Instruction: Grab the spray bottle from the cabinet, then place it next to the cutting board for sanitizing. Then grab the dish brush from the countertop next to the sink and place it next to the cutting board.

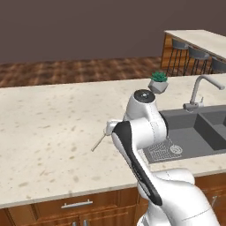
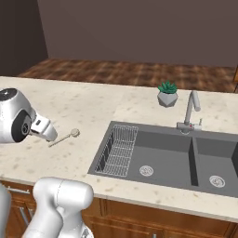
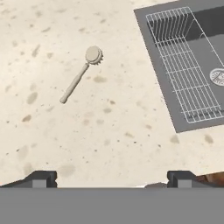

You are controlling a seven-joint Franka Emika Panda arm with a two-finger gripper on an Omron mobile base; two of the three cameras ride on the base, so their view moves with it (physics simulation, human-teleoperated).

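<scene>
The dish brush (image 3: 81,74), pale beige with a round head, lies flat on the speckled countertop (image 3: 109,131) just left of the sink (image 3: 153,48). It also shows as the brush (image 2: 65,137) in the right base view. In the left base view its handle (image 1: 98,143) sticks out from behind my arm. My gripper (image 3: 111,179) hangs above the counter, open, with nothing between its fingertips (image 3: 41,178), and the brush lies ahead of it and a little left. The spray bottle and the cutting board are out of view.
The dark double sink (image 2: 139,128) holds a wire rack (image 2: 118,151) in its left basin, with a grey faucet (image 2: 190,109) behind. A small potted plant (image 2: 167,93) stands beyond the sink. Wooden drawers (image 1: 75,205) run below the counter's front edge.
</scene>
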